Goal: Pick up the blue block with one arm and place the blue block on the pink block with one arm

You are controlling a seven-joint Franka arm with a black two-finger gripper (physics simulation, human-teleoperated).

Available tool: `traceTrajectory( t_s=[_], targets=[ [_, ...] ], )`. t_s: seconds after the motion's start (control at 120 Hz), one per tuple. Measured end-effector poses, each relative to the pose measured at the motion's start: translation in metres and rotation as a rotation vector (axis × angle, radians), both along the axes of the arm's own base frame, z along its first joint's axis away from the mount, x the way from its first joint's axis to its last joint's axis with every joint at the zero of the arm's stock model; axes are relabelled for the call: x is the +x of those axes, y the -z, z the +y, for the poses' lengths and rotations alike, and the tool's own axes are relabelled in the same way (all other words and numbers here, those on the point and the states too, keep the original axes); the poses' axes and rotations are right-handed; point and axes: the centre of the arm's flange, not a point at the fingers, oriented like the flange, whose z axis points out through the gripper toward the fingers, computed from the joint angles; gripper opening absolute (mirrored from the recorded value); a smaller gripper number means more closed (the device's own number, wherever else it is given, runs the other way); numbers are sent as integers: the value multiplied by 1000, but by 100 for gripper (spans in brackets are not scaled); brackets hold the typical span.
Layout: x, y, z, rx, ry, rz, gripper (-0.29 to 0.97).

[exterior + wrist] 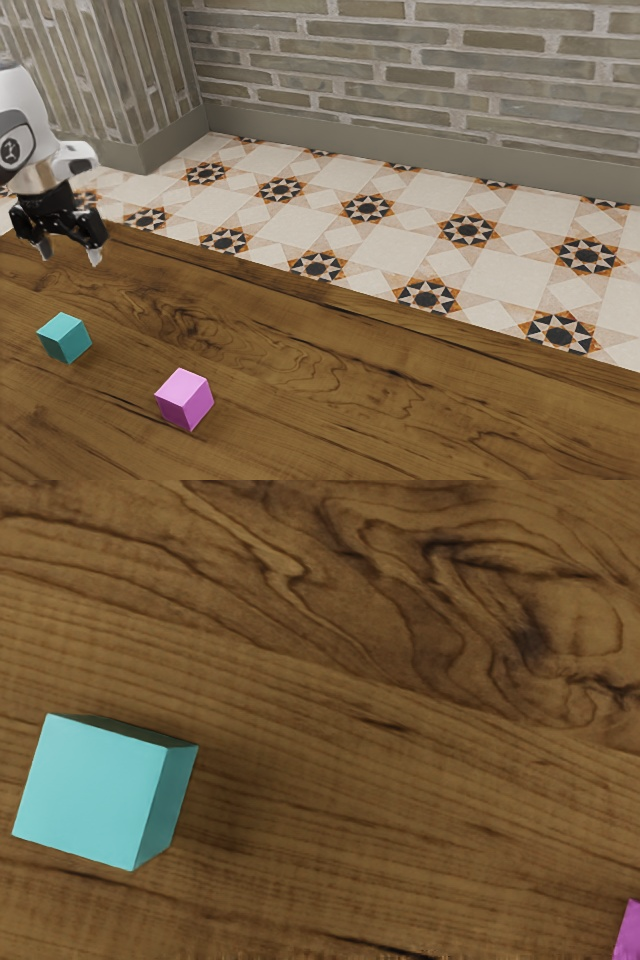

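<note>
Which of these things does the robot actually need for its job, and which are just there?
Needed for the job:
- blue block
- pink block
- the robot's hand, open above the table

Just there:
- wooden table
- tiled floor
- brick wall

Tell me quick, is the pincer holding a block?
Pincer: open, holding nothing; the blue block lies apart from it.

Table point(400, 400): brown wood, strong wavy grain, faint sheen.
Blue block point(64, 337): smooth, matt, plain teal faces, like plastic.
Pink block point(184, 399): same smooth, matt finish.
Tool point(70, 255): black, matt, hard-looking.
Floor point(400, 215): smooth patterned tiles.
Wall point(420, 70): rough grey-brown brick.
</note>
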Motion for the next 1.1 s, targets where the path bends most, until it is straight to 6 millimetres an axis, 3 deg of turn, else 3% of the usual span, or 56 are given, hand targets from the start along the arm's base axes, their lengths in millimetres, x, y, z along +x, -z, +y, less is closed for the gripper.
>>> traceTrajectory(
  t_s=[0.117,0.283,0.458,0.675,0.825,1.1],
  targets=[
    [-31,34,23,-35,43,-37,67],
    [-49,60,58,-19,103,-65,66],
    [-37,103,79,6,202,-52,65],
    [-35,106,87,38,289,-106,64],
    [-34,130,100,23,313,-84,65],
    [-28,152,102,27,384,-75,65]
  ],
)
